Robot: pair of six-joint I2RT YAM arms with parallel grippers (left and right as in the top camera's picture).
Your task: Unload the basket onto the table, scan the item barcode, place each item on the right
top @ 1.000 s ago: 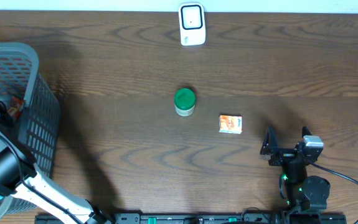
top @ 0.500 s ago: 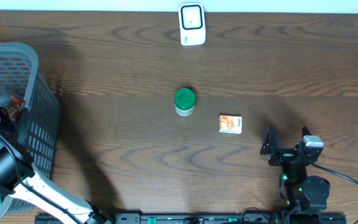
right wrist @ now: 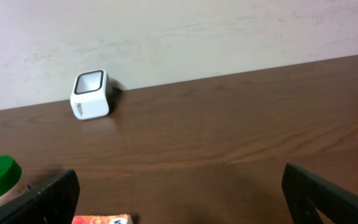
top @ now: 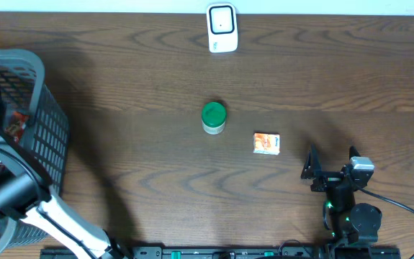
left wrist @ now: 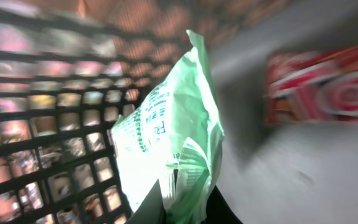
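Where the basket stands, left hand clamps packet.

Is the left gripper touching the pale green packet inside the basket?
Touching. The left wrist view shows the left gripper closed on the lower end of the pale green packet, which sticks up from between its fingers.

place: mock shop checkout, I guess | clues: scanner on wood table, shopping basket left of scanner
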